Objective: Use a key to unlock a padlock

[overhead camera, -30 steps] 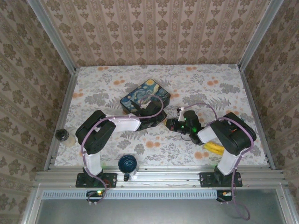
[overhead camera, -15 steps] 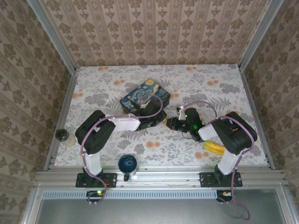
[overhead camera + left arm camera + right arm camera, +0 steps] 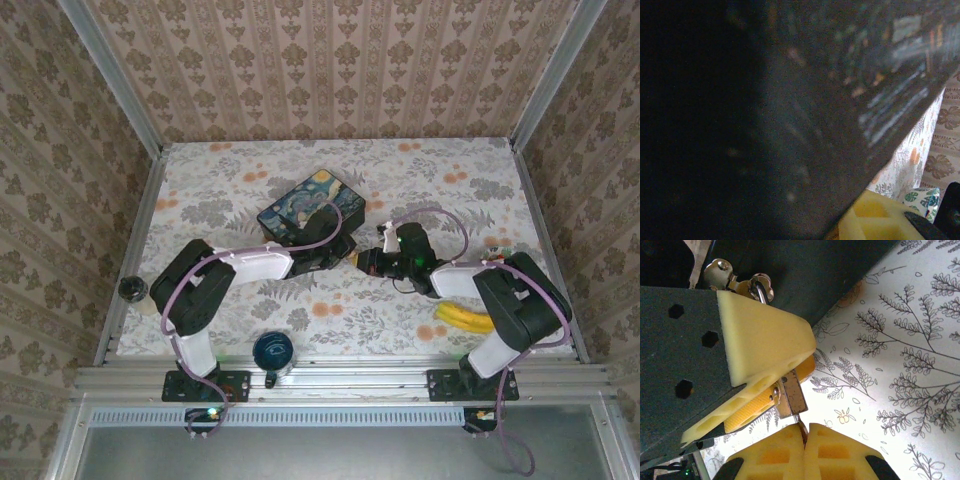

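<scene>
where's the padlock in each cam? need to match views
Top external: small brass padlock is a speck between left end effector and right end effector, right of the dark-blue painted tin.
Left wrist: too dark and blurred to tell.
Right wrist: low centre, clamped in the left end effector's yellow foam pads, slim dark key just below.
Shared landmark: floral tablecloth.

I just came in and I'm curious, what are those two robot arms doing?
The left gripper has its jaws clamped on a tiny brass padlock, right by the Starry Night tin. The right gripper pinches a small dark key, its tip at the padlock's end. Whether the key is in the keyhole yet, I cannot tell.
</scene>
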Available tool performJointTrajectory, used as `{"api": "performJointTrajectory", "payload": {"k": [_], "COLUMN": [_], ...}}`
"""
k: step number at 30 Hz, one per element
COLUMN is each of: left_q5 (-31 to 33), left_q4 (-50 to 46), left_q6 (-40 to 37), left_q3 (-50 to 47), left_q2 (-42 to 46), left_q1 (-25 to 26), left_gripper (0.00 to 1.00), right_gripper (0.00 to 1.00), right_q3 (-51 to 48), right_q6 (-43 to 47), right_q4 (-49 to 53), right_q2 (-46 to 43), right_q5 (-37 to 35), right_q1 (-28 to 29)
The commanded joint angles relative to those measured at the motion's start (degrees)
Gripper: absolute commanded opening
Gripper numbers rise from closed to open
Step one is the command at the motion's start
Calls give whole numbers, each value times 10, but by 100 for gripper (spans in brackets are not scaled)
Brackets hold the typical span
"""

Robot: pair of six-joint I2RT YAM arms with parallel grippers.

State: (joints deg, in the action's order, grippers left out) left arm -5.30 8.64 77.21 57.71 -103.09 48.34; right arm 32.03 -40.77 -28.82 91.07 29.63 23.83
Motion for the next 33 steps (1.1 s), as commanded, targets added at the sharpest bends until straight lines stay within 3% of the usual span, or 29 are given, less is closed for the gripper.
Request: {"api": "performJointTrajectory", "payload": {"k": [1,18,33], "left_q5": [-77,-91,-67], "left_q4": [-24,15,40], "left_q6": [-5,21,38], "left_q3": [-12,-34,-70], "left_q2": [29,19,29], "left_q1": [32,57,33], "left_gripper": [0,0,0], "right_gripper": [0,1,48], "right_q3": [18,65,-14], "right_q6": [-10,14,34], "right_q4": [-48,-5,82], "right_q2": [-27,12,-77], "right_q5": [-45,-67,-115], "right_q1": [-4,21,20]}}
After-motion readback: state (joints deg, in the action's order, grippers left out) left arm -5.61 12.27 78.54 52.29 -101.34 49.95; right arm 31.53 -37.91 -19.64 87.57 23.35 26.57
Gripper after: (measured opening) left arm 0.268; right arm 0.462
